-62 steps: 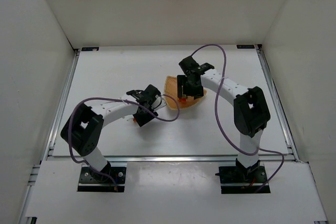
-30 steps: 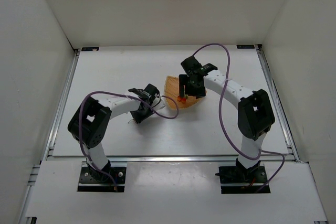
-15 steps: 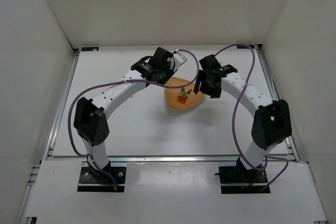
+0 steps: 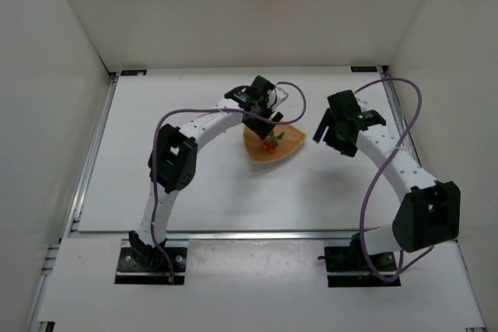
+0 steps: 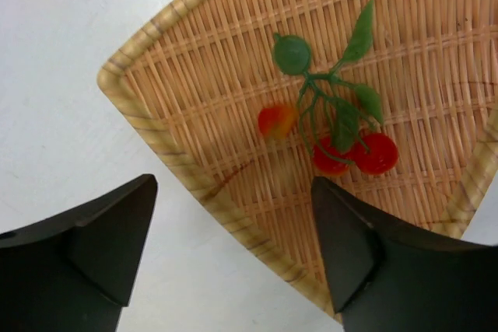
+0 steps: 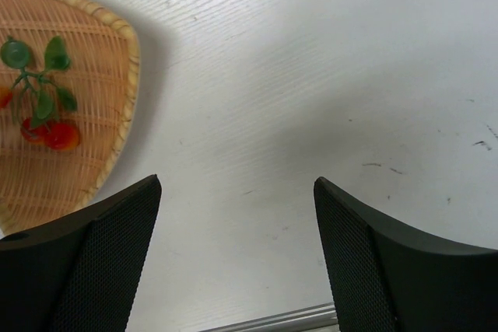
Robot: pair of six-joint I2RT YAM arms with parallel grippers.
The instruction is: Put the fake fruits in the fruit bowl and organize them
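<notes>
Left claw (image 5: 233, 192) spread above the woven tan triangular bowl (image 5: 163, 145) holding leafy red cherry cluster (image 5: 341, 122) and single cherry (image 5: 276, 122); right claw (image 6: 237, 184) spread aside. Descend and you could clip its rim, spilling them

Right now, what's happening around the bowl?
The leafy cluster and a single cherry lie in the bowl, the cherry blurred in the wrist view. The left gripper hovers open above the bowl, holding nothing. The right gripper, open and empty, hangs over the table to the bowl's right.
</notes>
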